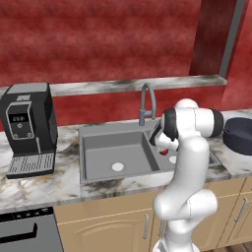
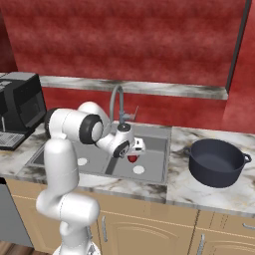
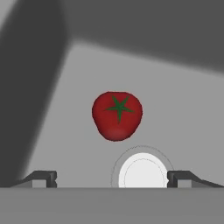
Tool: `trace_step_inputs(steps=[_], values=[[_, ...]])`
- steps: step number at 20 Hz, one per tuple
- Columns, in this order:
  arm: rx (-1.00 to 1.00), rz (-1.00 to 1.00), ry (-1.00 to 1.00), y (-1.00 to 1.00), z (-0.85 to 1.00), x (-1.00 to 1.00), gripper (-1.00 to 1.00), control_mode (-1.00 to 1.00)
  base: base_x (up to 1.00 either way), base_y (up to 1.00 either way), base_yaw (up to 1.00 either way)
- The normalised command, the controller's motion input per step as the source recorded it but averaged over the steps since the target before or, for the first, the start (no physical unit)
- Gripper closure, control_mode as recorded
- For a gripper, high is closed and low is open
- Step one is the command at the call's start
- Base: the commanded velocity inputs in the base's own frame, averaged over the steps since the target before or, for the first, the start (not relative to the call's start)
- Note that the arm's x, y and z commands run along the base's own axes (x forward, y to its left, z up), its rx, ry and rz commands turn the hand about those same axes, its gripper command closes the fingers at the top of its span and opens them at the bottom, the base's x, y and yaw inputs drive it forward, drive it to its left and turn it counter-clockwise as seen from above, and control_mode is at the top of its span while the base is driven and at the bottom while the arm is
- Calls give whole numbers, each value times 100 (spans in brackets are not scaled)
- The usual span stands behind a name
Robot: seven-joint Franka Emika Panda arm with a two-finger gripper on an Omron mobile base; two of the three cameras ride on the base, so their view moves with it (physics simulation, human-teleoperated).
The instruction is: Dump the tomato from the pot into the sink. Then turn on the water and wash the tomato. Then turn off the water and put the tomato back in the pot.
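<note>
We hang our gripper (image 3: 112, 178), jaws wide, over the tomato (image 3: 117, 115) in the sink (image 2: 158, 149). It looks light, smooth, roll-prone; we would pinch its middle gently.

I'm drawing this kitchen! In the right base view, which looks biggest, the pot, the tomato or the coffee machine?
1. Coffee machine, looks biggest, even cut off by the picture's edge.
2. Pot, second biggest.
3. Tomato, smallest by far, partly hidden by the gripper in the sink.
</note>
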Motion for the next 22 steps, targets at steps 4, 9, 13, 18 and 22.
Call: trace_step_inputs(steps=[4, 9, 13, 18, 22], values=[[0, 0, 2, 0, 0, 16, -100, -100, 0, 0, 0], [0, 0, 2, 0, 0, 12, -100, -100, 0, 0, 0], [0, 0, 2, 0, 0, 17, -100, -100, 0, 0, 0], [0, -1, 0, 1, -1, 22, -100, -100, 0, 0, 0], [0, -1, 0, 0, -1, 21, -100, -100, 0, 0, 0]])
